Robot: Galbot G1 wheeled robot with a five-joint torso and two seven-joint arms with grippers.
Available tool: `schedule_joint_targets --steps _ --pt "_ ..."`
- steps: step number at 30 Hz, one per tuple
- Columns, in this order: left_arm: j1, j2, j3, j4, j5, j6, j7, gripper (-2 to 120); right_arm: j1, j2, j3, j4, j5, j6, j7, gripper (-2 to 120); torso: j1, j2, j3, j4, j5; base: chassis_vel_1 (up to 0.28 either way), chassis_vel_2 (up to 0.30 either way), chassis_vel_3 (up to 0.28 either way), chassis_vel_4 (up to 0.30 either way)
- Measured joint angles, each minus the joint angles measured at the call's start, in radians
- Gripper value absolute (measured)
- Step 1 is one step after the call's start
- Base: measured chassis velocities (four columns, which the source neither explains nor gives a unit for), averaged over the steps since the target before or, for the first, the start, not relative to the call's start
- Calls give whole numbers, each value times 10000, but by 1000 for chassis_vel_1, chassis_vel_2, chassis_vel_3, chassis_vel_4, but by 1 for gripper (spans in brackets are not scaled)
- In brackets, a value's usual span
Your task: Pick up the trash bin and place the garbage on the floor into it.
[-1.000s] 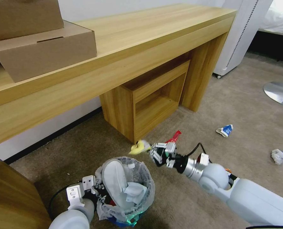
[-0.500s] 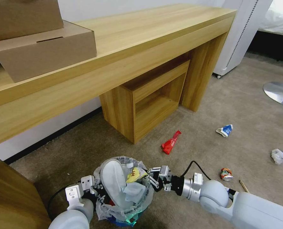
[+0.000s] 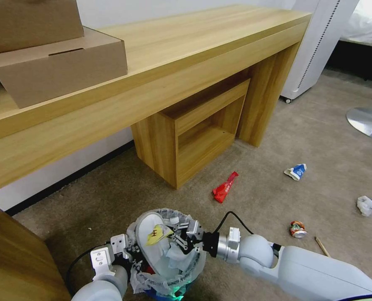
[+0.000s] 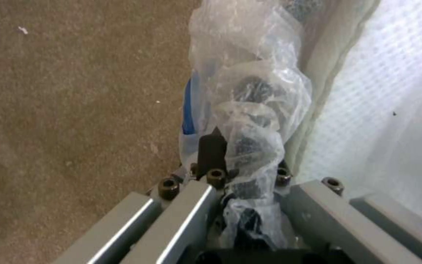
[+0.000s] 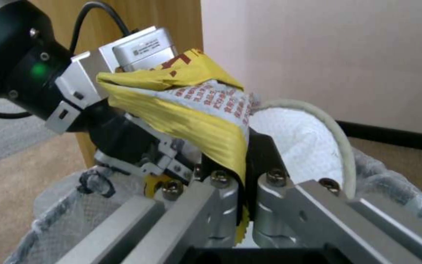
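The trash bin (image 3: 195, 262), lined with crinkled clear plastic, hangs low in the head view with my left gripper (image 3: 127, 252) shut on its rim. The left wrist view shows that gripper (image 4: 230, 146) pinching the liner beside a small blue patch. My right gripper (image 3: 174, 239) is over the bin's mouth, shut on a yellow wrapper (image 3: 155, 234) that hangs above a white slipper (image 3: 147, 246) standing inside. In the right wrist view that gripper (image 5: 246, 156) clamps the yellow wrapper (image 5: 191, 113). On the floor (image 3: 257, 167) lie a red wrapper (image 3: 224, 188), a blue-white carton (image 3: 296, 171), a crushed can (image 3: 297, 228), crumpled paper (image 3: 365, 205) and a stick (image 3: 321, 246).
A long wooden desk (image 3: 173, 62) with cardboard boxes (image 3: 60, 67) spans the back, and an open shelf unit (image 3: 194, 129) stands under it. A white appliance (image 3: 315, 46) and a round metal base (image 3: 368, 121) are at the right. A wooden panel (image 3: 14, 259) rises close at the left.
My right gripper has carried the yellow wrapper from beside the shelf unit down and left to over the bin's mouth. The left gripper and bin have barely shifted.
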Motion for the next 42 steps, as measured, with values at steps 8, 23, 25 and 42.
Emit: schedule_joint_targets --steps 8,23,25,42 --pt "-72 70 29 77 -46 -24 -8 0 -33 -140 -10 -50 -99 -129 -228 13 0 -1 0 0 1 0 0 0 0" --pt "-115 -47 356 233 106 -25 -46 0 363 -140 8 -154 18 -271 -268 65 0 -1 0 0 1 0 0 0 0" --pt "-109 -58 398 254 162 -25 -50 0 424 -103 -1 -176 25 -271 -209 75 0 0 0 0 1 0 0 0 0" --pt "-110 -63 341 283 145 -20 -130 0 813 38 -155 -15 469 -500 -548 100 0 -1 0 0 1 0 0 0 0"
